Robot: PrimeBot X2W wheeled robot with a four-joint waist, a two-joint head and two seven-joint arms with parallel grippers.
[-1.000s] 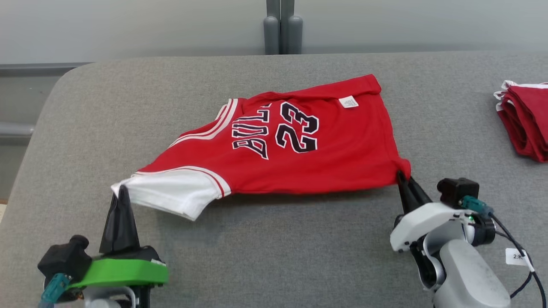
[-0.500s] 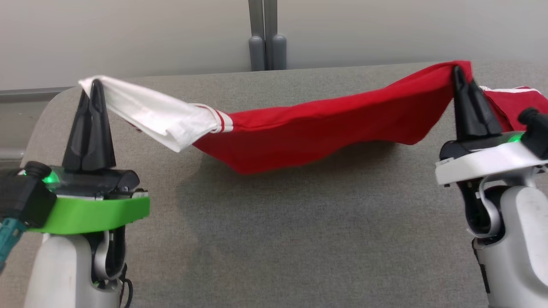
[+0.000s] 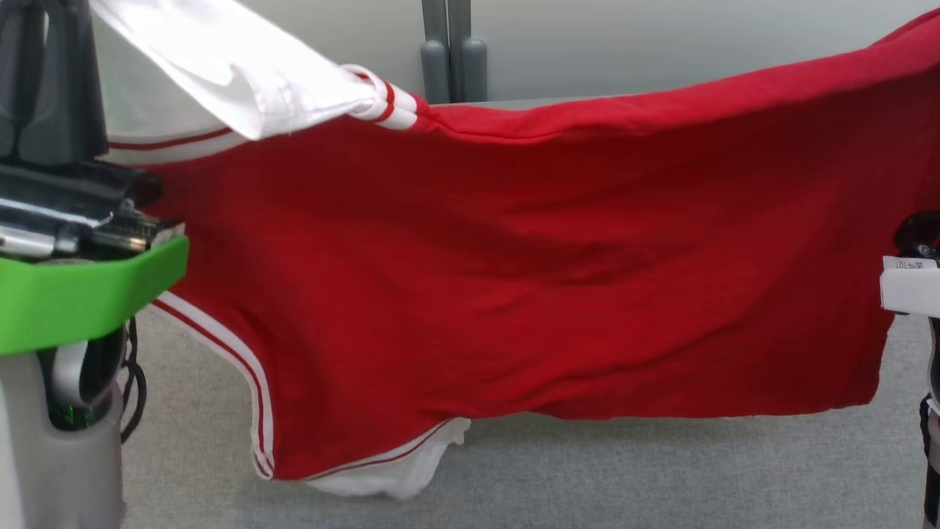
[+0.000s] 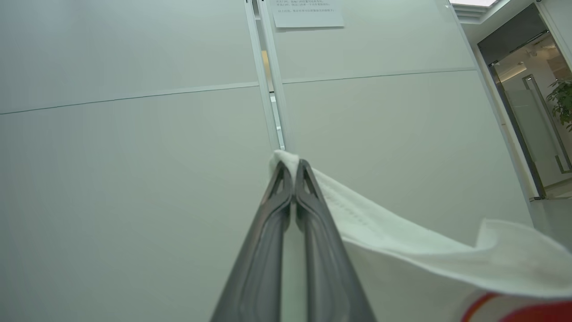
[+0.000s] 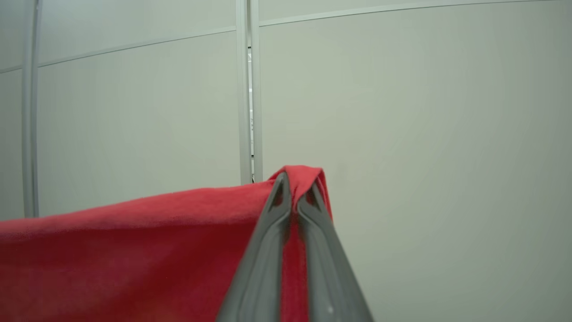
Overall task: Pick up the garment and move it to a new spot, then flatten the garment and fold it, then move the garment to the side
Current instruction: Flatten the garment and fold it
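Red garment [image 3: 514, 279]: jersey cloth, hanging as a broad sheet in the air above the table [image 3: 661, 470] and spanning almost the whole head view; a plain red side is facing the camera, with soft creases running across it.
White parts: one white sleeve [image 3: 242, 81] is stretching toward the upper left; a second white sleeve [image 3: 396, 474] is dangling below the lower edge; white-and-red striped trim [image 3: 257, 397] is curving down the left side.
Left tool [image 4: 289, 166]: fingers are pressing together, pinching the tip of the white sleeve; a small tuft is poking past the tips.
Right tool [image 5: 297, 179]: fingers are pressing narrow on a fold of red cloth, which is wrapping over both tips.
Top edge: sagging slightly between the two grips and rising toward the upper right corner of the head view.
Bottom edge: running roughly level on the right and dropping lower at the left; whether the dangling sleeve is touching the table, cannot tell.
Open room: grey table surface is showing below the garment's bottom edge; pale wall panels [image 4: 134, 179] are standing beyond both tools, with a grey post [image 3: 448, 51] behind the top edge.
Side room: green wrist collar [image 3: 81, 301] is sitting just beside the garment's left edge; white wrist housing [image 3: 910, 290] is sitting at its right edge.
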